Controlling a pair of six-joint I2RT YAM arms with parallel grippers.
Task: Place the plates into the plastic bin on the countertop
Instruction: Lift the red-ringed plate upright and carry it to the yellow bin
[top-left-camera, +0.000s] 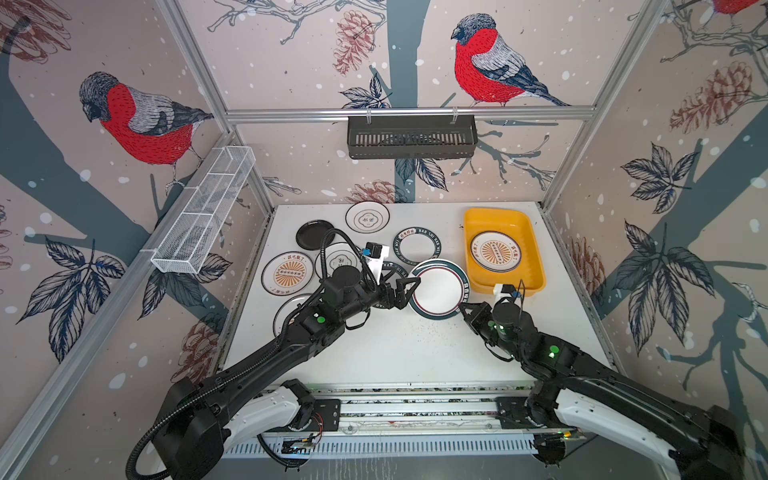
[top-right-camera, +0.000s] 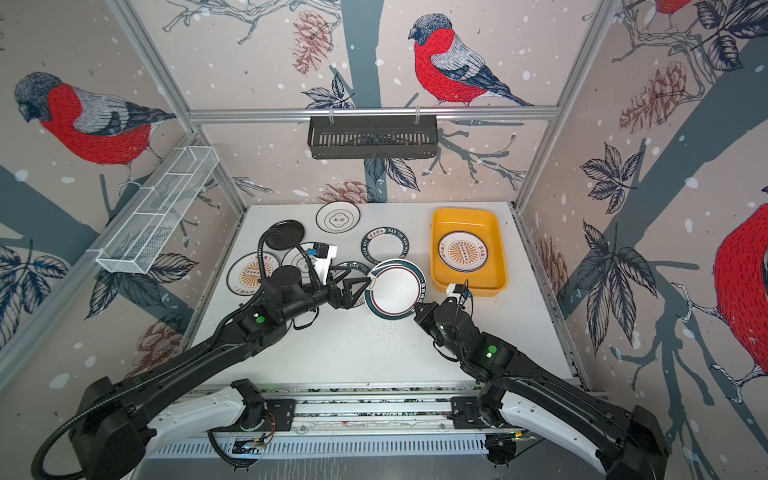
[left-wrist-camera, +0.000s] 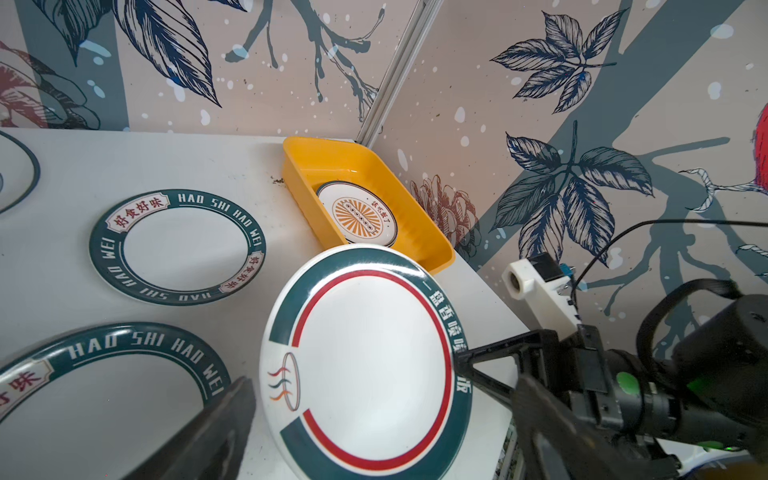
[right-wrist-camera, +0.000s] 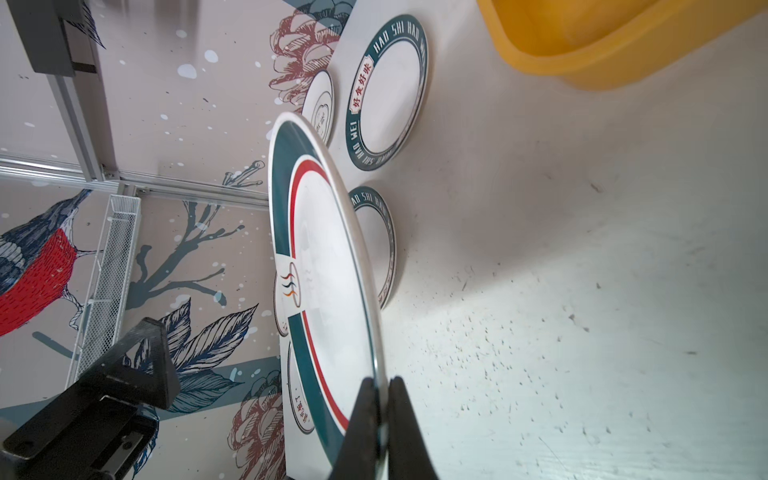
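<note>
We are pinching the green-and-red-rimmed plate (top-left-camera: 436, 289) by its rim in the right gripper (top-left-camera: 460, 306), tilted above the countertop (top-left-camera: 395, 353) beside the yellow bin (top-left-camera: 498, 221). The left gripper (top-left-camera: 409, 293) is standing spread opposite. Best, we judge: clearing the wall, levelling, then lowering onto the sunburst plate (top-left-camera: 494, 251).

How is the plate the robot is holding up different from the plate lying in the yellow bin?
The held plate has a plain white middle with red and green rings; the bin plate has an orange sunburst. The held plate is up off the table, tilted, pinched at its rim by the right hand; the bin plate lies flat in the yellow bin, untouched. Both are round and white.
</note>
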